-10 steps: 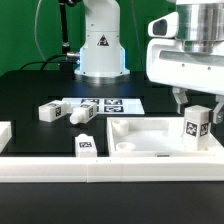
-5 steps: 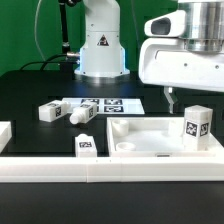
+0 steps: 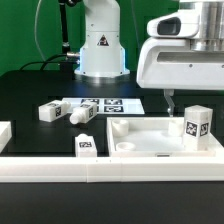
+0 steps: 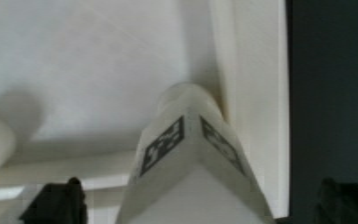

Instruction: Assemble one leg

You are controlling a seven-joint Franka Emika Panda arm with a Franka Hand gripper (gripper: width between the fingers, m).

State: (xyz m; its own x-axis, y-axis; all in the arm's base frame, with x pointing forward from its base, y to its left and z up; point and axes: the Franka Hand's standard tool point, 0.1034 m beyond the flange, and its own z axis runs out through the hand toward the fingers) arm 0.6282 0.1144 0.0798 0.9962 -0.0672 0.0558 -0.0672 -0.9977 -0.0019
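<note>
One leg [image 3: 196,125], a white block with a square tag, stands upright in the corner of the white tabletop [image 3: 150,140] at the exterior view's right. My gripper [image 3: 191,99] hangs just above it, open and empty, one dark finger [image 3: 168,98] showing. In the wrist view the leg [image 4: 190,150] is seen from above, with my gripper [image 4: 202,200] around it. The dark fingertips [image 4: 60,197] stand apart on either side and do not touch it. Three more legs are loose: two lying on the table [image 3: 48,111] [image 3: 80,115], one by the front rail [image 3: 86,146].
The marker board [image 3: 105,104] lies flat behind the loose legs. The robot base [image 3: 100,45] stands at the back. A white rail [image 3: 60,166] runs along the table's front edge, with a white block [image 3: 4,131] at the exterior view's left.
My gripper has let go of the standing leg. The leg stays upright in the tabletop's corner.
</note>
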